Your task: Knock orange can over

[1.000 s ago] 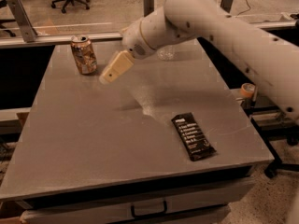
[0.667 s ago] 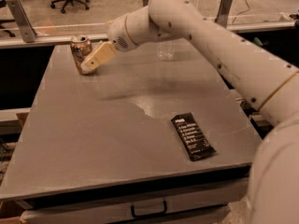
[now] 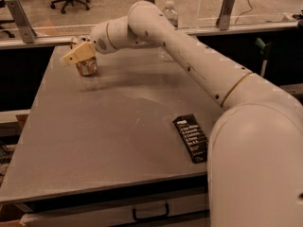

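Claw (image 3: 77,55) has swung across, now overlapping the orange can (image 3: 87,68).

orange can (image 3: 87,67) upright, end effector (image 3: 72,57) overlapping its top

gripper (image 3: 76,55) covering orange can (image 3: 87,68) top, bottle (image 3: 170,13) half-hidden

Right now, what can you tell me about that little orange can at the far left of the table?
The orange can is a small, metal-looking drink can, orange-brown with pale swirled markings. It stands upright near the far left corner of the grey table. Only its lower half shows: the robot's tan gripper covers its top and seems to press against it, though contact isn't certain.
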Tool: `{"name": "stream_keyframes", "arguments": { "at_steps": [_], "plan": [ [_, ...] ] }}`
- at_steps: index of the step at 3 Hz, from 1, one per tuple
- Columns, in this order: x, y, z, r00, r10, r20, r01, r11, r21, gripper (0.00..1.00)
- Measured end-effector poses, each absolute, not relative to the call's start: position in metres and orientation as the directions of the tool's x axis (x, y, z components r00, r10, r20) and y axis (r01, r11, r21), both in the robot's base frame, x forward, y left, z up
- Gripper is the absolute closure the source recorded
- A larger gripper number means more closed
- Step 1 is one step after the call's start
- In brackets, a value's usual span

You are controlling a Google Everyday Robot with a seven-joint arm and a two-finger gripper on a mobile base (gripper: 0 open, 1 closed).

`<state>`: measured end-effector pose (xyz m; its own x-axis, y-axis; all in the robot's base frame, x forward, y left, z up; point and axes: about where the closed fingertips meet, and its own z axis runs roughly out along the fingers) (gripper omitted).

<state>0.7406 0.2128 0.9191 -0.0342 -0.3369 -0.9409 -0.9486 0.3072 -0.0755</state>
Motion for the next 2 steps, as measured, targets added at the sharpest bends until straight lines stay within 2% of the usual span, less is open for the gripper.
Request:
{"name": "stream_keyframes", "arguments": {
  "at_steps": [1, 2],
  "plan": [
    [0.751, 0.222, 0.905, -0.094, -0.307, -0.947, -0.941, 0.339, -0.017, 0.18],
    [0.752, 0.223, 0.893, -0.134, -0.289, -0.948, -0.934, 0.357, 0.023, 0.41]
  ]
}}
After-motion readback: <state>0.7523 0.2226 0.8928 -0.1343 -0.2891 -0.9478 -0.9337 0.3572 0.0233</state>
